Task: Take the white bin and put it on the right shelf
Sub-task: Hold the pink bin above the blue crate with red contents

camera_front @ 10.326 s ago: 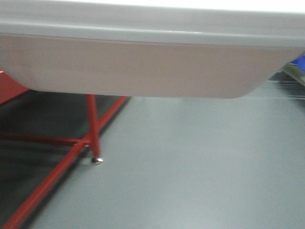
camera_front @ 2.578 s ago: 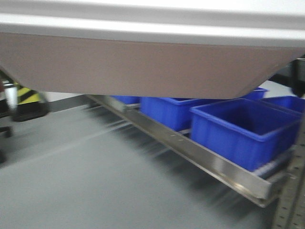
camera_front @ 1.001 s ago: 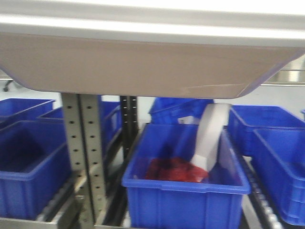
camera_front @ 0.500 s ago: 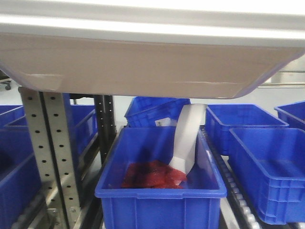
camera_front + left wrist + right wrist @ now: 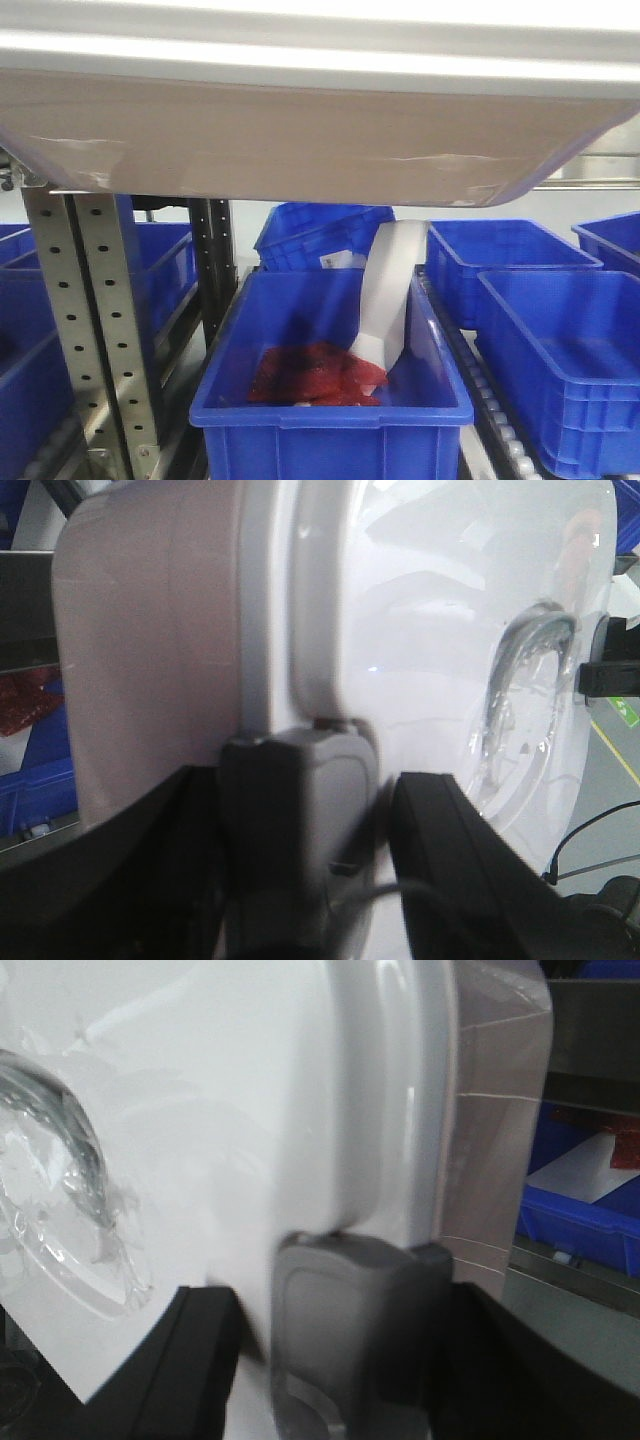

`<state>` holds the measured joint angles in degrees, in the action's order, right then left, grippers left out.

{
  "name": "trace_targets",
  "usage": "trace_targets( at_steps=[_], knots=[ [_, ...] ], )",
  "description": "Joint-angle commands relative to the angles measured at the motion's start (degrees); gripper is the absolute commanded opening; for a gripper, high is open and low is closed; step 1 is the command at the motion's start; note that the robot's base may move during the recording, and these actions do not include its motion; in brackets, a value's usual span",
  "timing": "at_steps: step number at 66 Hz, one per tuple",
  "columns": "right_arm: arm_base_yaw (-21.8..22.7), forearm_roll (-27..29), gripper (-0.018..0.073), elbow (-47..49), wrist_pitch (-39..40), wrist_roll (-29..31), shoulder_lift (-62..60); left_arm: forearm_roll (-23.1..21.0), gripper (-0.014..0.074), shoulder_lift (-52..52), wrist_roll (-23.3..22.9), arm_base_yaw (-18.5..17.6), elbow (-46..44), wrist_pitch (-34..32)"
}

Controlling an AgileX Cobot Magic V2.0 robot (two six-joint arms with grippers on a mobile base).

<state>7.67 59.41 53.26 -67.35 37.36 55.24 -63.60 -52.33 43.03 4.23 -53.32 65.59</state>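
Observation:
The white bin (image 5: pixel 300 140) hangs in the air and fills the top of the front view, its pinkish underside facing me. In the left wrist view my left gripper (image 5: pixel 305 865) is shut on the grey latch (image 5: pixel 300 800) at one end of the white bin (image 5: pixel 160 630). My right gripper (image 5: pixel 350 1360) is shut on the matching latch (image 5: pixel 350 1310) at the other end of the bin (image 5: pixel 230 1110). The glossy lid's recessed handle (image 5: pixel 530 700) shows. The right shelf's steel rack stands just behind, with a perforated post (image 5: pixel 95 320) and a shiny beam (image 5: pixel 590 170).
Below the bin, a blue crate (image 5: pixel 330 420) on the rack's rollers holds red material (image 5: pixel 315 372) and a white sheet (image 5: pixel 390 300). More blue crates sit to the right (image 5: pixel 560 350), behind (image 5: pixel 320 232) and at the far left (image 5: pixel 30 380).
Over ten seconds the background went from a red-framed stand and floor to the steel rack. In the last second the rack and crates slid left and settled. The bin stays gripped.

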Motion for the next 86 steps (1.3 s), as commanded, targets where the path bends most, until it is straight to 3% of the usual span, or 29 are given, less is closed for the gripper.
trace_targets(
  at_steps=[1, 86],
  knots=[
    [-0.56, 10.09, 0.0294, 1.78, -6.2, 0.21, -1.12, -9.6, 0.0195, 0.96, 1.08, -0.92, -1.74, 7.58],
    [-0.56, 10.09, 0.0294, 1.78, -6.2, 0.21, -1.12, -9.6, 0.0195, 0.96, 1.08, -0.92, -1.74, 7.58]
  ],
)
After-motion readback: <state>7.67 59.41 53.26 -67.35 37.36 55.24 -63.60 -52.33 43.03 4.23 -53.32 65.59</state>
